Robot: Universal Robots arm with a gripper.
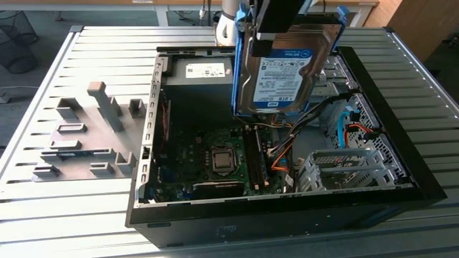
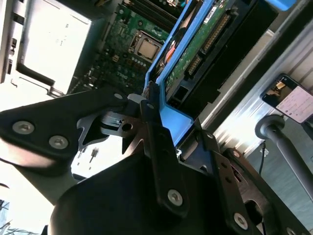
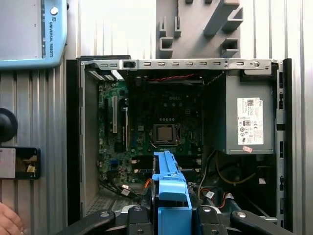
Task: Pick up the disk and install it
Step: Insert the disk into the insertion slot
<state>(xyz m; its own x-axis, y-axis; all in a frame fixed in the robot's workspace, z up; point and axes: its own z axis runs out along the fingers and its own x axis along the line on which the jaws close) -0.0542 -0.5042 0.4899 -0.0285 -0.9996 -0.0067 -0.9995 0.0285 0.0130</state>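
I hold the disk upright, my pincer clamped on the blue rails at its top end. It hangs above the open computer case, label side out, over the motherboard and just beside the case's grey power supply. The case lies on the slatted worktop.

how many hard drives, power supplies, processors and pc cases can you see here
hard drive, held in the gripper: 1
power supply: 1
processor: 1
pc case, open: 1
total: 4
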